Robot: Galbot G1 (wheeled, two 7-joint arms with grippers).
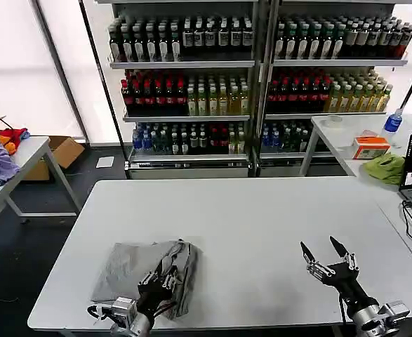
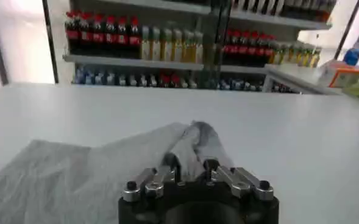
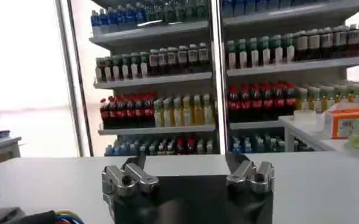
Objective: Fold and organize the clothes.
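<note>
**Q:** Nearest the camera, which items sat at the surface's front edge?

**A:** Two tools. The left tool (image 1: 162,282) lay over the near left part of the surface (image 1: 262,210), its fingers drawn narrow and pinching a raised fold of the light grey shirt (image 1: 132,270). The left wrist view showed the same grip: the fingers (image 2: 173,164) closed on a bunched ridge of the cloth (image 2: 191,143), which spread flat away from that ridge.

**Q:** Where did the garment lie?

**A:** It lay toward the front left corner of the surface, loosely folded, with one rumpled edge turned toward the surface's middle. No print or collar could be made out.

**Q:** And the other arm?

**A:** The right tool (image 1: 323,248) hung near the front right edge, well apart from the shirt, with its fingers spread wide and nothing between them. The right wrist view showed both fingers (image 3: 133,164) apart over bare surface.

**Q:** What stood behind?

**A:** Shelves of bottles (image 1: 184,91) stood beyond the far edge.
</note>
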